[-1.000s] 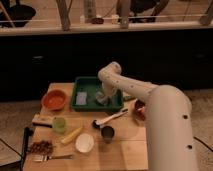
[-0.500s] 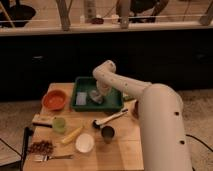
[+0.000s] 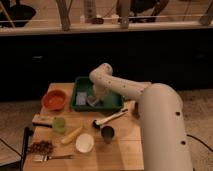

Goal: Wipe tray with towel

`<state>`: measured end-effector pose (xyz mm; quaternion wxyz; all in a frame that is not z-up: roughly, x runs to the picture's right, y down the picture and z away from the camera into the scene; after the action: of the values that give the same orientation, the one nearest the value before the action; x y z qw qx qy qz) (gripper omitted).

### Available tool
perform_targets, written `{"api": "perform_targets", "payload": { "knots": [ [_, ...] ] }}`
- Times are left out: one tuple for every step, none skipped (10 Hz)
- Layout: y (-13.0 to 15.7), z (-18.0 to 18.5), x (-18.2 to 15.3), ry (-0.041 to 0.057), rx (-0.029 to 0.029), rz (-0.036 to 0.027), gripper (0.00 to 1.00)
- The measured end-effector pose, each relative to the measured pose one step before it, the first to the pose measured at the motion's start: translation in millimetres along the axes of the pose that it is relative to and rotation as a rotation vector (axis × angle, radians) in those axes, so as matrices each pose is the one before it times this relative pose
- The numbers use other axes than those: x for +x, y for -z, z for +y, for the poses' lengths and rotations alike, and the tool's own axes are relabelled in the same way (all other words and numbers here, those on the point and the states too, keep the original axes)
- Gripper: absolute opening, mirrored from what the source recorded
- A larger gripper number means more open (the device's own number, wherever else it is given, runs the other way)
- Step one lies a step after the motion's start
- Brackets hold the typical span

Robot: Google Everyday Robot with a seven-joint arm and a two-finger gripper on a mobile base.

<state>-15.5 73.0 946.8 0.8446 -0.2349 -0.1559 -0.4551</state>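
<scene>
The green tray (image 3: 112, 102) sits at the back of the wooden table, right of the orange bowl (image 3: 54, 99). My white arm reaches from the lower right into the tray, and the gripper (image 3: 96, 98) is down over the tray's middle. The light grey towel (image 3: 93, 101) shows just under the gripper on the tray floor. A flat pale pad (image 3: 81, 99) lies in the tray's left part.
On the table: a brush with a pale handle (image 3: 111, 118), a dark metal cup (image 3: 107, 133), a white bowl (image 3: 84, 143), a yellow banana (image 3: 71, 135), a green cup (image 3: 59, 124), a fork (image 3: 52, 158) and a brown snack pile (image 3: 41, 147). A dark counter stands behind.
The arm has swung left across the tray, carrying the gripper from the tray's right-centre toward its middle-left, with the towel under it.
</scene>
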Motion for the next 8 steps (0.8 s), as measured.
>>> {"api": "perform_targets", "payload": {
  "knots": [
    [-0.29, 8.42, 1.08, -0.00162, -0.00824, -0.00123, 0.03],
    [0.54, 9.98, 6.39, -0.01362, -0.00840, 0.00294, 0.03],
    [1.19, 15.12, 11.77, -0.02878, -0.01181, 0.00852, 0.03],
    [1.30, 9.97, 10.72, -0.03035, -0.00724, 0.01005, 0.03],
    [2.23, 7.78, 14.88, -0.03951, -0.00466, 0.01712, 0.03],
    [1.47, 2.85, 12.51, -0.03614, -0.00452, 0.01852, 0.03],
    [1.17, -2.74, 5.87, -0.01852, 0.00439, 0.00940, 0.03],
    [0.88, -5.19, 5.75, -0.01350, 0.01025, 0.00795, 0.03]
  ]
}}
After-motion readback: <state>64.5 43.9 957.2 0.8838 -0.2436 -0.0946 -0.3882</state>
